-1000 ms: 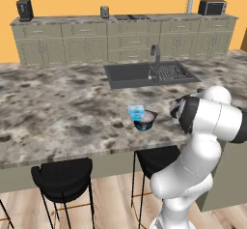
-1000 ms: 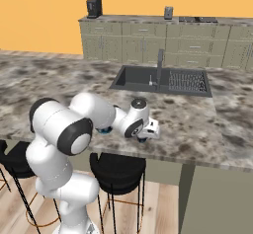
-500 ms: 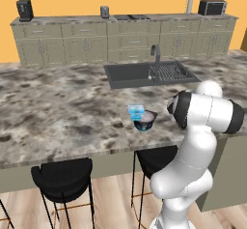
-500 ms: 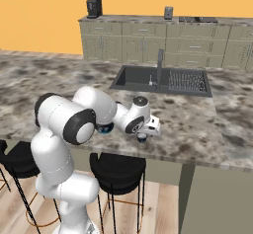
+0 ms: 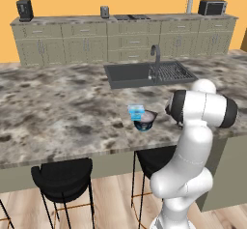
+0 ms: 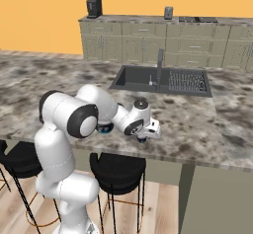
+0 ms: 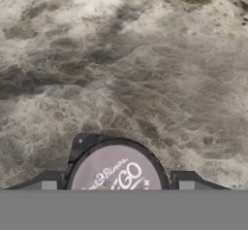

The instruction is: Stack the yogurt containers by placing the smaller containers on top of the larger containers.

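The navy tub (image 5: 146, 121) with its pale top stands on the island counter, and its cyan base (image 6: 104, 128) peeks out behind my arm. A light blue pot (image 5: 136, 111) sits at the tub's far-left rim; I cannot tell whether it rests on the tub or just behind it. In the hand view the dark pot (image 7: 116, 168) with a whitish lettered top sits between my finger tips. My gripper (image 7: 117, 185) is shut on it, just above the counter to the right of the tub. The hand (image 6: 143, 135) points down near the counter's front edge.
The island counter (image 5: 72, 107) of mottled stone runs wide to the left. A dark sink (image 5: 144, 72) with a tap lies behind the tub. Black stools (image 5: 62, 175) stand below the front edge. Cabinets line the back wall.
My arm's upper links have swung a little to the left and the hand has dropped slightly. The tub and the light blue pot have stayed put.
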